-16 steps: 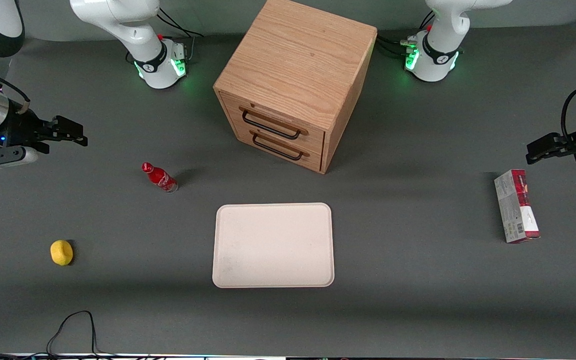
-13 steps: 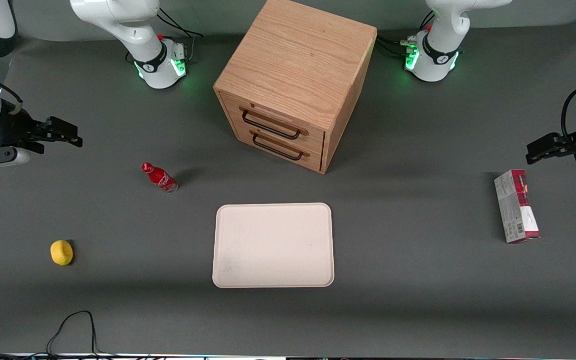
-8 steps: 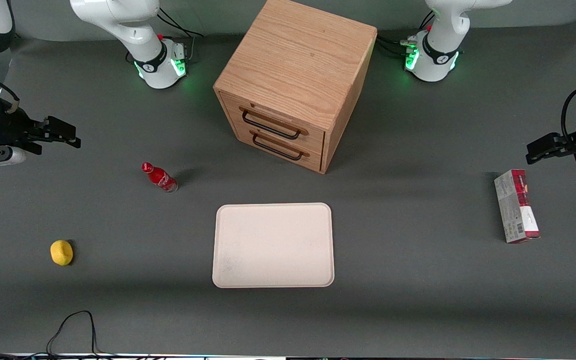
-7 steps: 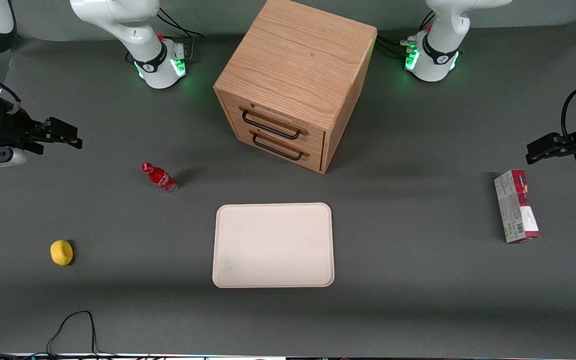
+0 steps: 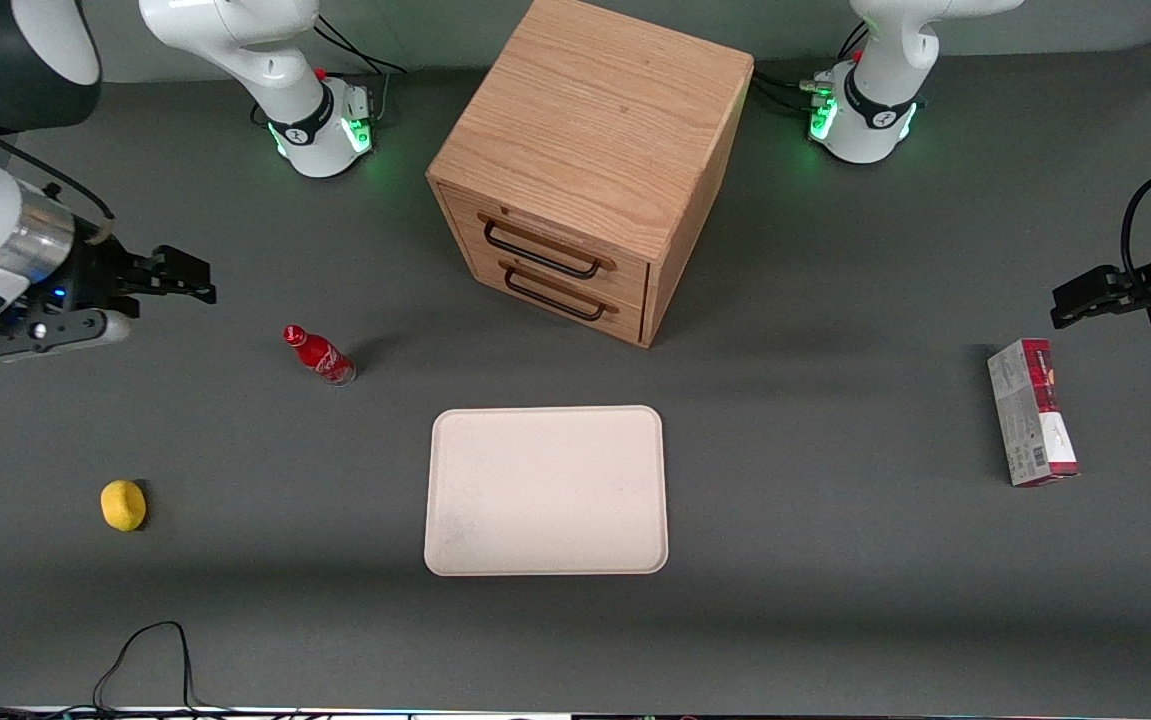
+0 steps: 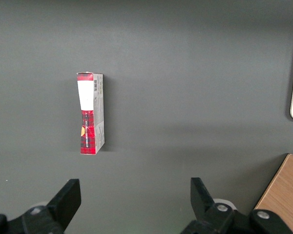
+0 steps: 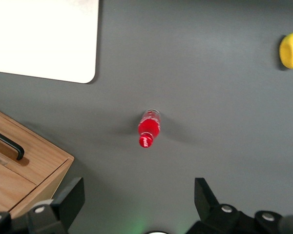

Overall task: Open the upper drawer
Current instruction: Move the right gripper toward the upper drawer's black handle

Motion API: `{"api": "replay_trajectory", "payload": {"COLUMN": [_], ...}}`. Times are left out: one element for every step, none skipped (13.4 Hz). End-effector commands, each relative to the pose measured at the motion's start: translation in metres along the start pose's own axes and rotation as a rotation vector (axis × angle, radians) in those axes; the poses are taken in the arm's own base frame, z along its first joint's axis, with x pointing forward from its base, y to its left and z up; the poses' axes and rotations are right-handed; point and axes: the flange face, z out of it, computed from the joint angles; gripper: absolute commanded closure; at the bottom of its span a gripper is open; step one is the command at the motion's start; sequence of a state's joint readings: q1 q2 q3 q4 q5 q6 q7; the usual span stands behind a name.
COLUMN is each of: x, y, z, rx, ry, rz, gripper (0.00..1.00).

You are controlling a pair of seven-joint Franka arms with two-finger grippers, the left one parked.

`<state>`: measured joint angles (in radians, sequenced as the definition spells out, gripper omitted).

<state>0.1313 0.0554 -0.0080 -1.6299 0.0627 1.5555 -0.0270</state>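
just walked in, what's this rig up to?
The right arm is going for the red bottle. The upper drawer of the oak cabinet is shut, as is the lower drawer. The arm's tool is open and empty, in the air toward the working arm's end of the table, well short of the bottle. The bottle stands between tool and cabinet.

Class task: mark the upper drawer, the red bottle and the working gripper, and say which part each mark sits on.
upper drawer [image 5: 541,249]: front view, on its black wire handle.
red bottle [image 5: 320,354]: front view, on its body.
gripper [image 5: 193,283]: front view, between its open fingertips, at the working arm's end, apart from the cabinet.
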Motion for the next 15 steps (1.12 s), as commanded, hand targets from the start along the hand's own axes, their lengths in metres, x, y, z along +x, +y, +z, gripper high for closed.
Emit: {"api": "replay_trajectory", "payload": {"x": [0.026,0.026,0.025,0.026,0.033,0.038,0.037,0.033,0.034,0.033,0.037,0.041,0.047,0.053,0.058], "y": [-0.065,-0.086,-0.107,-0.123,-0.133,-0.140,-0.154,-0.170,-0.182,-0.194,-0.202,-0.211,-0.217,-0.223,-0.231], "z": [0.012,0.016,0.016,0.022,0.027,0.033,0.035,0.037,0.046,0.052,0.053,0.059,0.066,0.072,0.077], "rx": [-0.004,-0.007,-0.011,-0.013,-0.015,0.004,0.050,0.066,0.067,0.077,0.103,0.154,0.206,0.234,0.243], "ry": [-0.013,-0.015,-0.009,-0.017,-0.022,-0.034,-0.039,-0.041,-0.054,-0.060,-0.059,-0.066,-0.074,-0.078,-0.068], "rz": [-0.095,-0.128,-0.165,-0.189,-0.211,-0.231,-0.279,-0.365,-0.440,-0.501,-0.533,-0.543,-0.540,-0.555,-0.584], "gripper": [0.00,0.00,0.00,0.00,0.00,0.00,0.00,0.00,0.00,0.00,0.00,0.00,0.00,0.00,0.00]}}
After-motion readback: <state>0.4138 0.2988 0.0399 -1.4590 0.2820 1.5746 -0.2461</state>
